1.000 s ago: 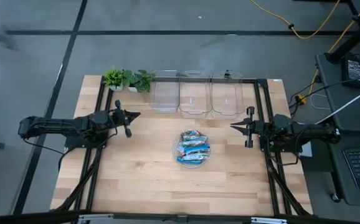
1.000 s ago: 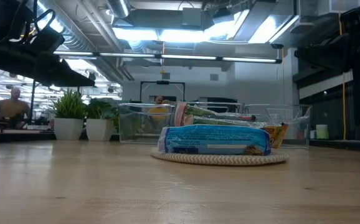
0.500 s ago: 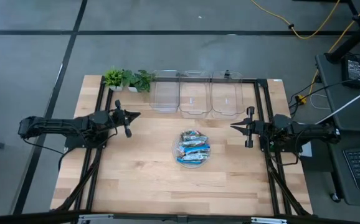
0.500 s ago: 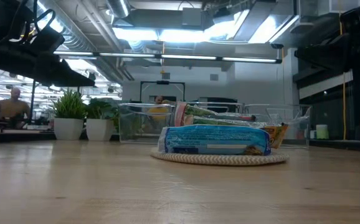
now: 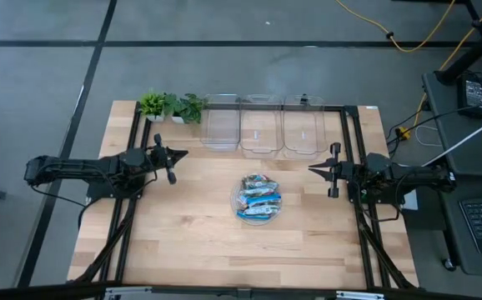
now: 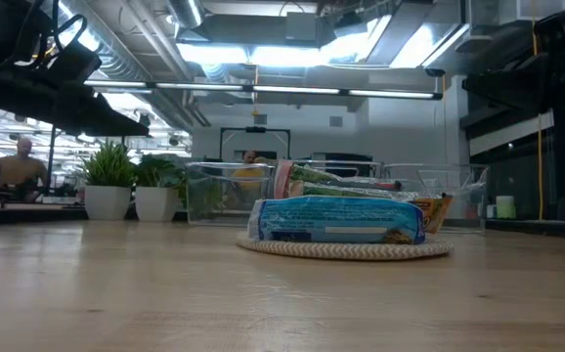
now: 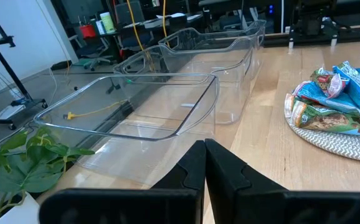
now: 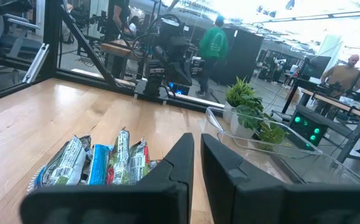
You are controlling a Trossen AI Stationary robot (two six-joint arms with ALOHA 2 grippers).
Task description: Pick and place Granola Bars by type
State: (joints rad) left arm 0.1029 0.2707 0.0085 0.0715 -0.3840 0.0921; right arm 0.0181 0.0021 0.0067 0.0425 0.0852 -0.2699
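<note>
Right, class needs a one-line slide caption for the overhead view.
Granola bars piled on a round plate, three clear bins behind, both arms waiting at the sides.

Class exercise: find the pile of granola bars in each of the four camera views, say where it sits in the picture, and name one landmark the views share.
High view: pile of granola bars at table centre, between both arms.
Low view: the pile fills the middle, on the round plate.
Left wrist view: at the right edge.
Right wrist view: lower left.
Shared landmark: the clear bins.

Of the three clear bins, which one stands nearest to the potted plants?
The leftmost bin in the high view; it stands right beside the plants, the other two bins farther right.
</note>
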